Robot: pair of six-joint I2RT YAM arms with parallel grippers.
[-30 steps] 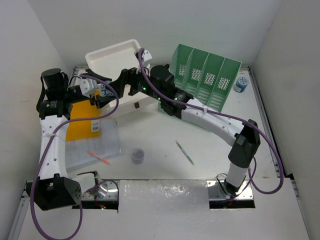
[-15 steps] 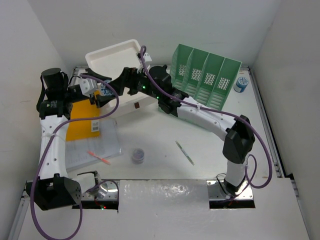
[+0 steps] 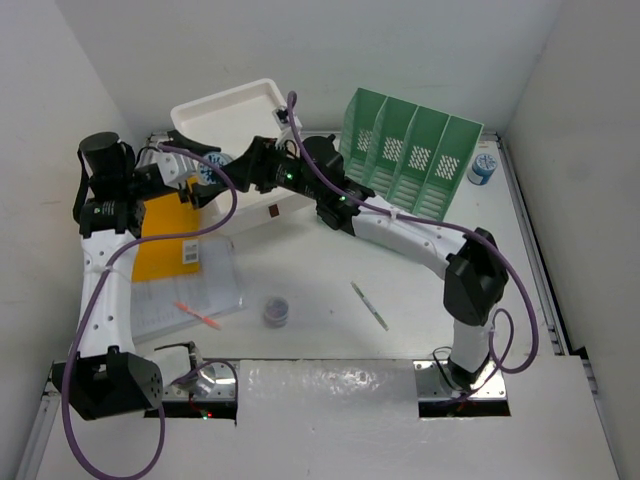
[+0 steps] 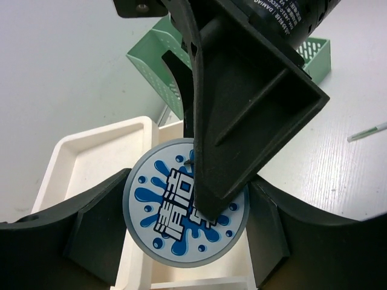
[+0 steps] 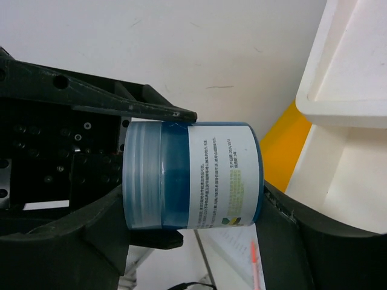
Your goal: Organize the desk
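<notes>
together, left jaws, right jaws on jar (image 5: 192,175)

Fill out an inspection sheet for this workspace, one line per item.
Surface: desk white, no spills seen.
Job's things: the desk itself; blue jar held between both arms at left rear.
Clutter: yellow folder, papers, red pen, purple pot, green pen, blue-white tub, green file rack, white drawer box.
Grippers: left gripper shut on the jar's sides; right gripper shut on its ends.
Cables: purple cables loop along both arms.
Surroundings: white walls on three sides.
</notes>
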